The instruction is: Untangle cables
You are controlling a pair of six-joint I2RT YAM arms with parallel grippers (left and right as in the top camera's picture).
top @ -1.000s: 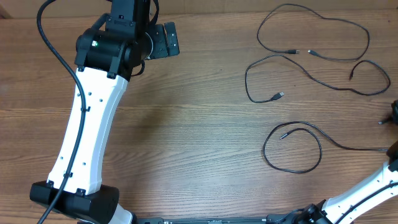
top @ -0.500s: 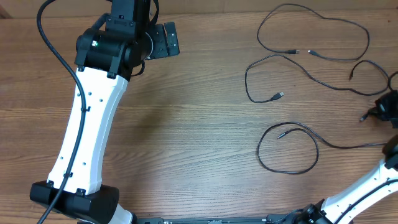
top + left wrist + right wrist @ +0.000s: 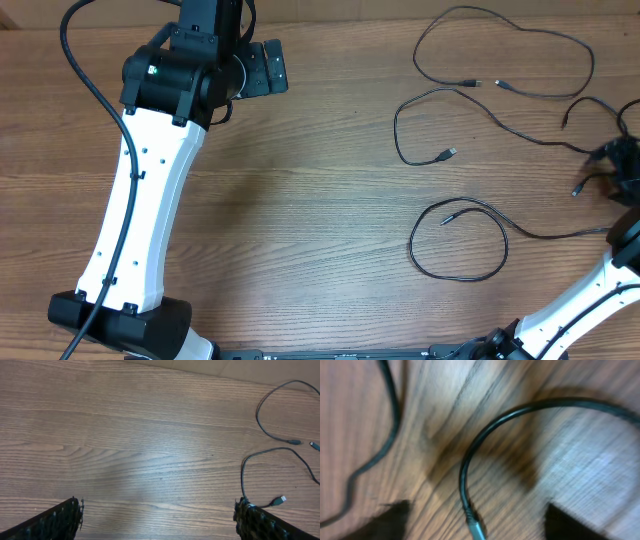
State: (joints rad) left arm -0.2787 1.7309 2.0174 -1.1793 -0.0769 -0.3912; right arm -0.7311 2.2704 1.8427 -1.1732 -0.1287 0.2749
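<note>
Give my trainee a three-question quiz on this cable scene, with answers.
1. In the overhead view, the cables lie toward which side of the table? A left, B right, C centre.
2. True or false: the left gripper is clamped on a cable.
3. In the right wrist view, what lies between the open fingertips of the right gripper?
Key: 1 B. 2 False; it is open and empty. 3 A black cable's end.
</note>
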